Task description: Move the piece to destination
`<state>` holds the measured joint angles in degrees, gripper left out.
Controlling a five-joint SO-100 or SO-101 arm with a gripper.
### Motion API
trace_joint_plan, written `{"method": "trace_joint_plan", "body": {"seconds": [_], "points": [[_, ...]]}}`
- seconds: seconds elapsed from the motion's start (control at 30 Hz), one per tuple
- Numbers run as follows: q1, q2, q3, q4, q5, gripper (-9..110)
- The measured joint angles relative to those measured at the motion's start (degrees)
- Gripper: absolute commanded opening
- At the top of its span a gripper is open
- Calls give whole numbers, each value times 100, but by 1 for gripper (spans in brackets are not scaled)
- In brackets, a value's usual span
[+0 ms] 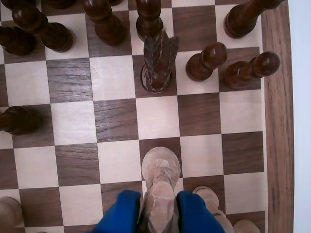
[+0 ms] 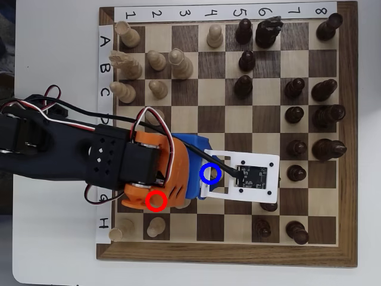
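Wrist view first, going left to right: dark brown pieces (image 1: 34, 34) are crowding the top left corner of the chessboard (image 1: 73, 121), and one more dark piece (image 1: 19, 120) is lying in from the left edge at mid height. A pale pawn (image 1: 8, 212) is peeking in at the bottom left corner. In the middle, a dark knight (image 1: 158, 63) is standing on a dark square, with open squares below it. At the bottom centre the gripper (image 1: 158, 213) is coming in from the lower edge, its two blue fingers (image 1: 121, 213) pressing against either side of the piece (image 1: 160, 182), a pale cream knight-like carving with a rounded top. The piece is hanging over a dark square in the second row from the bottom, its base clear of the board. Just right of it another pale piece (image 1: 209, 196) is showing, and further up two dark pawns (image 1: 206, 60) are leaning near the board's walnut border (image 1: 279, 121).

Overhead view, again left to right: the black arm (image 2: 53, 155) is reaching in from the left, its orange body (image 2: 161, 173) and white camera plate (image 2: 247, 176) covering the board's lower middle. A red ring (image 2: 156, 201) is sitting on the orange part, and a blue ring (image 2: 210, 173), marking the destination, is lying just right of it at the blue finger's edge. The piece itself is hidden under the arm here.
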<state>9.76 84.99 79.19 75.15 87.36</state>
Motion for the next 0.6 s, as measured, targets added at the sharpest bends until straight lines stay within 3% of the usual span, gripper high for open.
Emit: {"method": "trace_joint_plan", "body": {"seconds": [0.6], "points": [[0,-62,0,-35,88,0]]}}
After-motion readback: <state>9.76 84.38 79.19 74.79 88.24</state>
